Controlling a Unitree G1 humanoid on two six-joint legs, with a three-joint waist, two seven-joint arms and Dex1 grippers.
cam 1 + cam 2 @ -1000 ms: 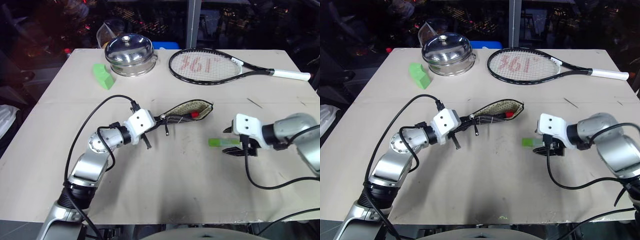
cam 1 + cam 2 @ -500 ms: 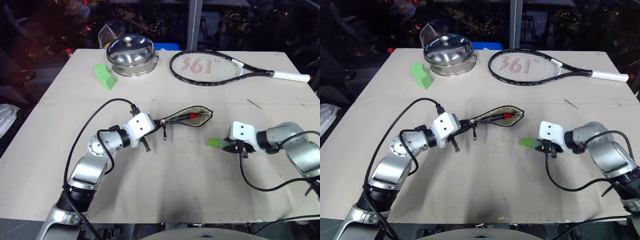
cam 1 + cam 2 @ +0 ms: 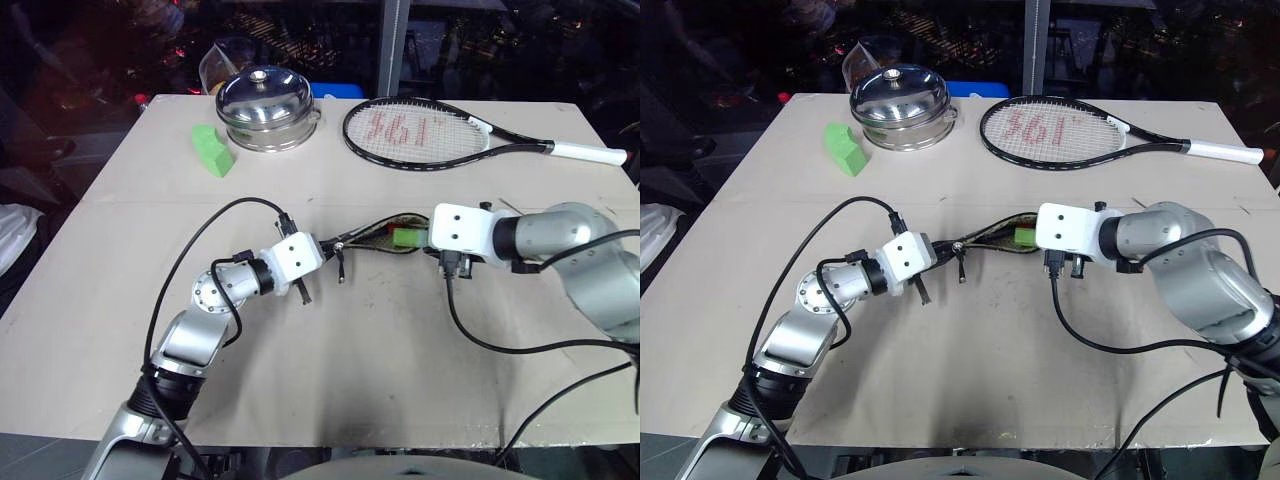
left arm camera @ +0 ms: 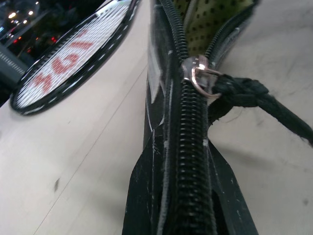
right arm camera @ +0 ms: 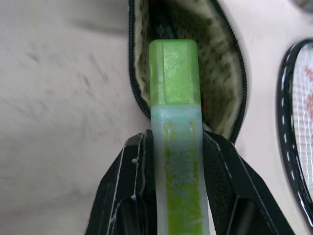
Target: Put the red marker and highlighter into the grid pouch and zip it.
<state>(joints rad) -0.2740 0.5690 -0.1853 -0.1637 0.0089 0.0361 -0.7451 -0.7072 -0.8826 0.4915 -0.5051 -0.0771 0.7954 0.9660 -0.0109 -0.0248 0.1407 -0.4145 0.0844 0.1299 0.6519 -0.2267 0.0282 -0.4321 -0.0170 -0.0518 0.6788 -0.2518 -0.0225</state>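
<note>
Beige table (image 3: 330, 420) runs wide and bare toward its near edge; racket (image 3: 440, 135), steel pot (image 3: 265, 97) and green block (image 3: 211, 150) keep to the far edge. Mid-table, the left gripper (image 3: 322, 245) is clamped on the pouch (image 3: 375, 235) by its zipped end. The right gripper (image 5: 173, 147) grips the highlighter (image 5: 174, 147), tip over the pouch's open mouth.
</note>
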